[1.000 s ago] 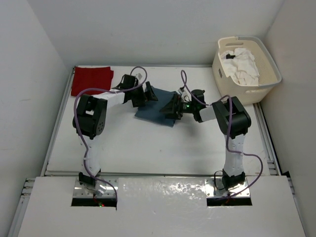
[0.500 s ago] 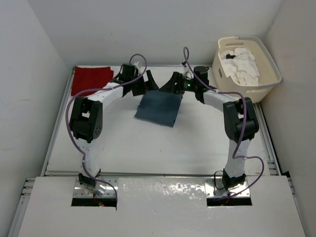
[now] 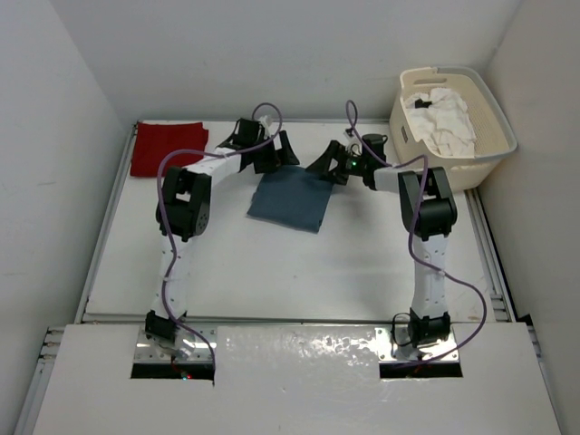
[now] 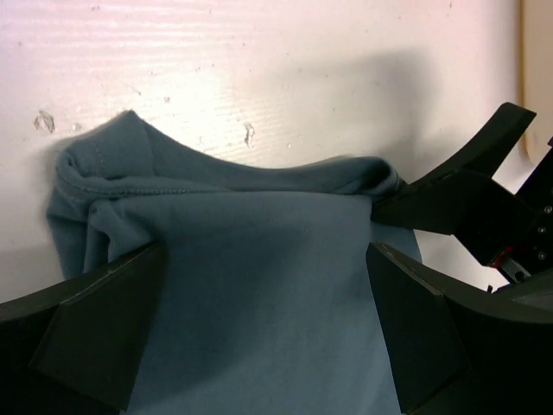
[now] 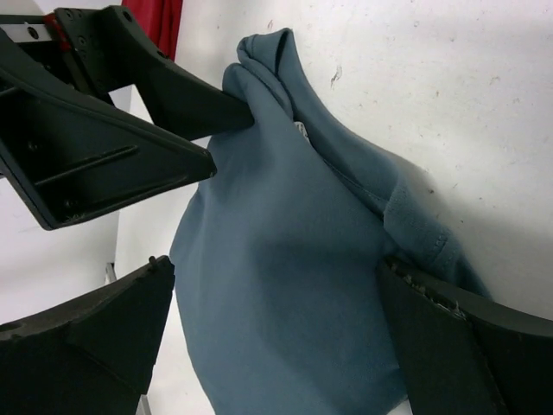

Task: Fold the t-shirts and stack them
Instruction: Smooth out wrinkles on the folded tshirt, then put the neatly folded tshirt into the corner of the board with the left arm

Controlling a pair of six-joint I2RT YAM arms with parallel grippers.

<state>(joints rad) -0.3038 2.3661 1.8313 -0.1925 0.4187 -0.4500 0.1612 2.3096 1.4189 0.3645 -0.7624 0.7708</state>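
Observation:
The slate blue-grey t-shirt [image 3: 290, 199] lies folded into a rectangle mid-table. My left gripper [image 3: 277, 156] stands open over its far left corner, and in the left wrist view the jaws [image 4: 266, 251] straddle the cloth [image 4: 259, 285] without pinching it. Over the far right corner my right gripper [image 3: 328, 169] is open too, with the shirt [image 5: 285, 285] lying between its spread fingers [image 5: 275, 264]. One left fingertip [image 5: 238, 112] touches the bunched far edge. The red t-shirt [image 3: 168, 148] lies folded at the far left corner. The white t-shirt [image 3: 444, 120] is crumpled in the basket.
The cream laundry basket [image 3: 497, 136] stands at the far right corner, close to the right arm's elbow. White walls close in the table on the left, far and right sides. Purple cables loop above both arms.
Both grippers have moved from the middle of the blue-grey shirt to its far edge. The shirt, bunched under them a second ago, now lies flat as a folded rectangle.

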